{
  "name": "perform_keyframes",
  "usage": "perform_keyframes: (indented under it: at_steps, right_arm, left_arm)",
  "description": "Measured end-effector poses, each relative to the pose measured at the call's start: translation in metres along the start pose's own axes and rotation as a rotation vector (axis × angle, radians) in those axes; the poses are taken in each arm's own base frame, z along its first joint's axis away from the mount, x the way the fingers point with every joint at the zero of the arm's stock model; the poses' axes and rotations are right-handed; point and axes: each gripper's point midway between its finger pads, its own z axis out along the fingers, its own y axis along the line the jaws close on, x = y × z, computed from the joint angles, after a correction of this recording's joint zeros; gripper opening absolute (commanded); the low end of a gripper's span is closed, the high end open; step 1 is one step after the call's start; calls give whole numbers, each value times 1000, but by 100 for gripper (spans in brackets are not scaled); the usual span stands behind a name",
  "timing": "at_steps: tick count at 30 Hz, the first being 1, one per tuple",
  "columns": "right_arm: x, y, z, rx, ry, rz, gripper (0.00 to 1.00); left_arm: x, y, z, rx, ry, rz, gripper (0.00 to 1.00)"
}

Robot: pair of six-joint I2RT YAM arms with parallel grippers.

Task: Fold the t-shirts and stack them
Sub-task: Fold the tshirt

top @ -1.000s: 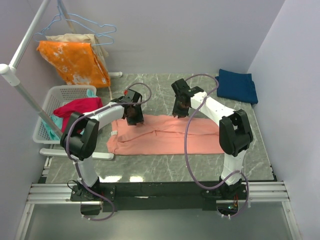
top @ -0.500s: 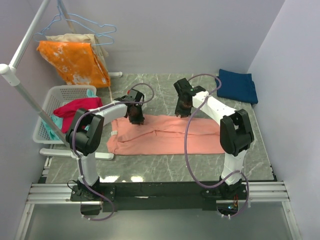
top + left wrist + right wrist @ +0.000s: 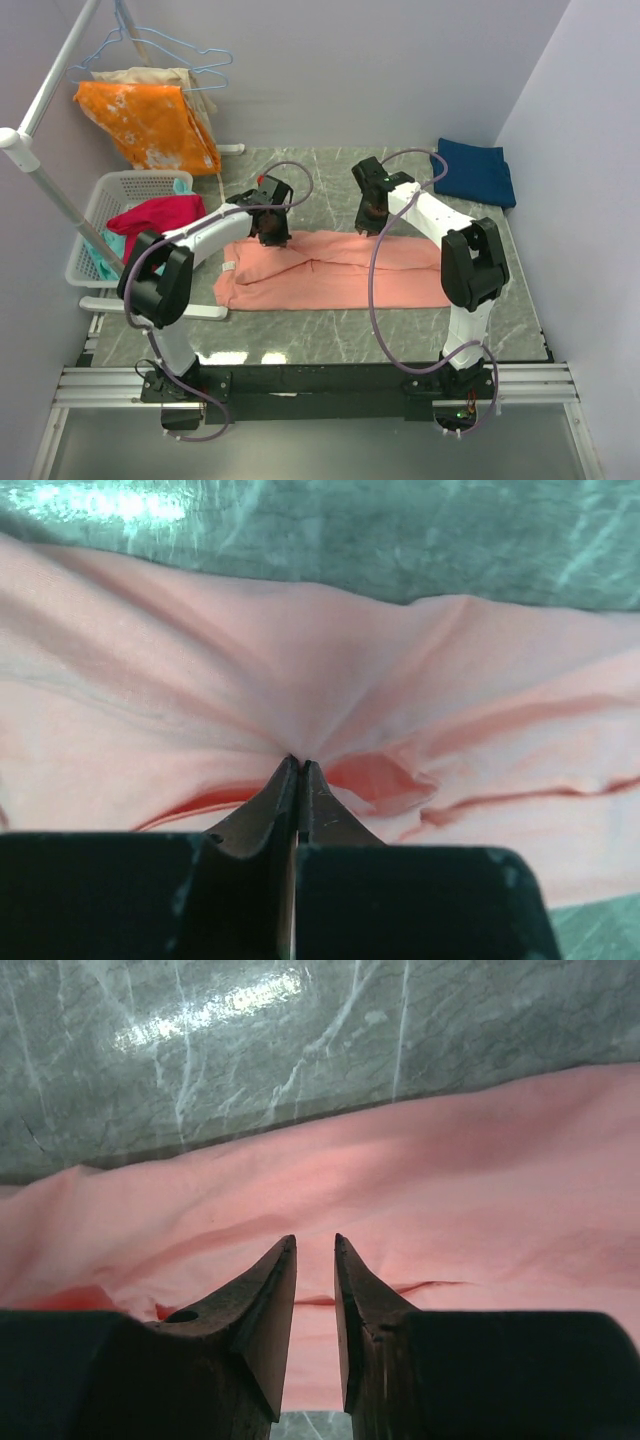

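Note:
The salmon-pink t-shirt (image 3: 340, 272) lies flattened lengthwise across the middle of the marble table. My left gripper (image 3: 270, 238) is in from the shirt's far edge, near its left end. In the left wrist view this gripper (image 3: 300, 761) is shut, and the pink fabric (image 3: 450, 680) puckers into its tips. My right gripper (image 3: 370, 226) hovers over the shirt further right. Seen from the right wrist, it (image 3: 315, 1240) is open by a narrow gap over the pink cloth (image 3: 480, 1180), with nothing pinched. The navy t-shirt (image 3: 476, 172) lies folded at the far right corner.
A white basket (image 3: 100, 215) left of the table holds a magenta-red garment (image 3: 150, 215). An orange blotched cloth (image 3: 150, 125) and wire hangers (image 3: 190, 55) hang from the rack (image 3: 50, 190) at the back left. Bare marble (image 3: 330, 180) lies beyond the pink shirt.
My left gripper has closed from partly open onto the pink shirt. My right gripper has shifted slightly to the right.

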Motion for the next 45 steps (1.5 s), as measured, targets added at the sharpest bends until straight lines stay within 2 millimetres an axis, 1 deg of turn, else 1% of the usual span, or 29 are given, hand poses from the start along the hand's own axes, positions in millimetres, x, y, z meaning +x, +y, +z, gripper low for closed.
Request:
perform_keyframes:
  at_steps: [3, 5, 7, 9, 11, 13, 15, 16, 18, 19, 20, 22, 25, 26, 30, 32, 34, 38, 41, 43, 45]
  right_arm:
    - [-1, -1, 0, 4, -3, 1, 29]
    - [-2, -3, 1, 8, -4, 4, 29]
    - [-3, -5, 1, 12, -4, 8, 29]
    - [-3, -8, 2, 17, -3, 13, 29]
    - [-2, -12, 2, 24, 1, 18, 29]
    - [-3, -15, 2, 27, 2, 23, 29]
    - [-2, -16, 2, 29, 4, 24, 28]
    - [-2, -17, 2, 30, 5, 25, 28]
    - [-2, -17, 1, 29, 3, 25, 28]
    - [-2, -17, 1, 28, 2, 26, 28]
    - [-2, -17, 1, 28, 2, 26, 28]
    - [-1, -18, 1, 30, 4, 25, 28]
    - [3, -21, 1, 35, 10, 23, 28]
    - [4, -22, 1, 37, 12, 23, 28]
    - [5, -23, -1, 35, 10, 24, 28]
    - [4, -22, -3, 30, 6, 24, 28]
    - [2, -21, -7, 19, -1, 20, 28]
    - [-2, -13, -19, -19, -33, 0, 29]
    - [0, -2, -27, -49, -52, -29, 29]
    - [6, 7, -29, -64, -54, -65, 29]
    - [12, 13, -28, -67, -44, -94, 29]
  left_arm:
    - [0, -4, -14, 3, -20, 14, 9]
    - [6, -4, -21, 0, -21, 24, 15]
    - [15, -3, -25, -9, -14, 37, 23]
    - [28, 1, -27, -25, 7, 48, 26]
    - [39, 5, -26, -40, 27, 53, 31]
    - [48, 9, -25, -55, 47, 59, 30]
    - [52, 13, -24, -67, 59, 58, 29]
    - [51, 13, -24, -69, 57, 58, 25]
    - [51, 13, -23, -68, 53, 56, 21]
    - [50, 13, -23, -68, 52, 55, 16]
    - [50, 12, -23, -66, 52, 55, 15]
    - [51, 11, -23, -64, 52, 55, 18]
    - [52, 10, -23, -62, 52, 58, 28]
    - [52, 10, -23, -61, 54, 60, 30]
    - [56, 9, -20, -67, 64, 64, 31]
    - [57, 9, -20, -71, 64, 63, 34]
    - [55, 10, -21, -78, 54, 61, 37]
    - [47, 16, -21, -105, 31, 39, 36]
    - [27, 26, -20, -118, 6, -20, 36]
    - [12, 38, -17, -134, -10, -70, 36]
    - [-2, 55, -11, -159, -17, -125, 35]
